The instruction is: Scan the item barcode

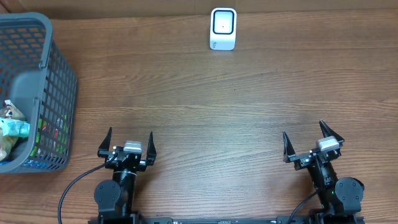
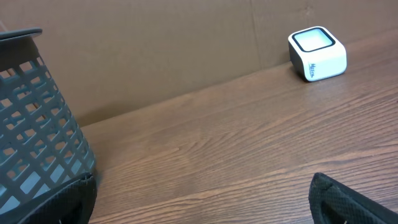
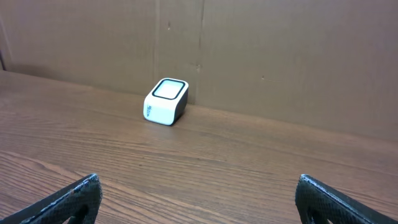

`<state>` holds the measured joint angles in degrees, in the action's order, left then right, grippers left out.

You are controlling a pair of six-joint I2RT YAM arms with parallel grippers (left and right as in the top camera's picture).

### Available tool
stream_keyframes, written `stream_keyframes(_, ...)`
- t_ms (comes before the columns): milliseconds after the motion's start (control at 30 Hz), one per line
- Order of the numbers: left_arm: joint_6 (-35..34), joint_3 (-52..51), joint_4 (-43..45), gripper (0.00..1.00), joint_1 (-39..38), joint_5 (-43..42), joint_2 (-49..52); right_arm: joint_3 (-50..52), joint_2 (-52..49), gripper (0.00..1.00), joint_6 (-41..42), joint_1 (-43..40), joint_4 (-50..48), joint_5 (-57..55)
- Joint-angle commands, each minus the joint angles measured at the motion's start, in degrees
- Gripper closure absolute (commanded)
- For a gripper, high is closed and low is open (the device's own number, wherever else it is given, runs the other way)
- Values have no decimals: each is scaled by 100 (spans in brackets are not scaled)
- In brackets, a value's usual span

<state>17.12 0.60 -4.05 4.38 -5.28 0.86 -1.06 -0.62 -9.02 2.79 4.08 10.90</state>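
Left gripper, right gripper: jaws apart, empty. Packets in basket left of left gripper; we judge them light, crinkly; pinch an edge.

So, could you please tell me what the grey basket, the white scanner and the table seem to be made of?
The grey basket looks like matt moulded plastic, given its even lattice walls. The white scanner seems smooth plastic, with a dark-framed window on top. The table shows brown wood grain with slight sheen: wood or laminate, I cannot tell.
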Motion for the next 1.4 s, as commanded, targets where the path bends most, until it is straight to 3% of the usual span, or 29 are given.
stream_keyframes(0,48,-33,0,0,11,39,-59,59,46,0,7,31,-31,-59)
stream_keyframes(1367,44,-33,63,0,11,-144,-59,59,46,0,11,31,-162,-28)
